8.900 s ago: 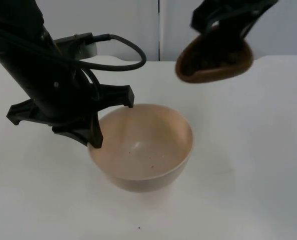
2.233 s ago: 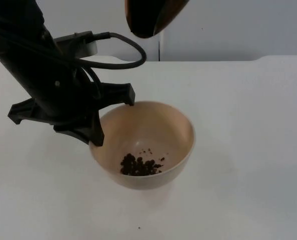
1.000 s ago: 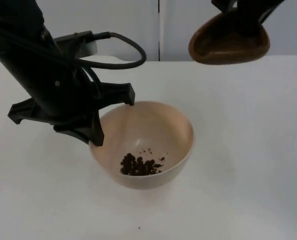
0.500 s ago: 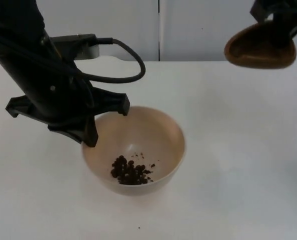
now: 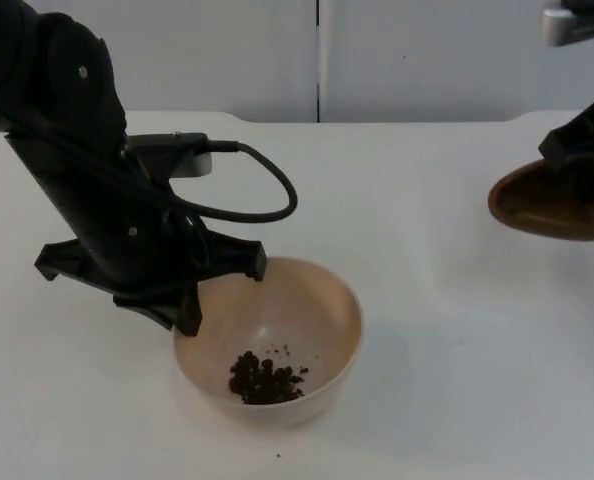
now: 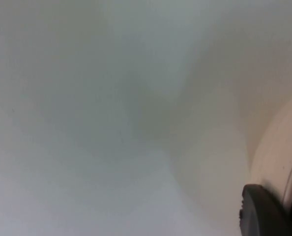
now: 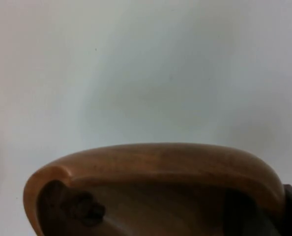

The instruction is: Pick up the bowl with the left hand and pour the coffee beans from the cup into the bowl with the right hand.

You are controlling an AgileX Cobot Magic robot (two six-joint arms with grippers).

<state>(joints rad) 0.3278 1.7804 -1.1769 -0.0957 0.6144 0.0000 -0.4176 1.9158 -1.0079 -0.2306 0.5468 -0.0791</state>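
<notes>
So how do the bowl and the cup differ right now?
The bowl is pale cream and round; the cup is dark brown wood, smaller in the top view. The bowl holds a pile of coffee beans; the cup looks almost empty. The left gripper is at the bowl's rim, the right gripper holds the cup.

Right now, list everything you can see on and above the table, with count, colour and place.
bowl: one, beige, near the table's front, gripped at its rim.
coffee beans: one small dark brown pile, at the bottom of the bowl.
cup: one, brown wood, at the table's right side, held by the right gripper; a few dark beans seem left inside in the right wrist view.
table: one, white, under everything.
partition wall: one, grey, behind the table.
left gripper: one, black, clamped on the bowl's left rim.
right gripper: one, black, holding the cup at the right.
</notes>
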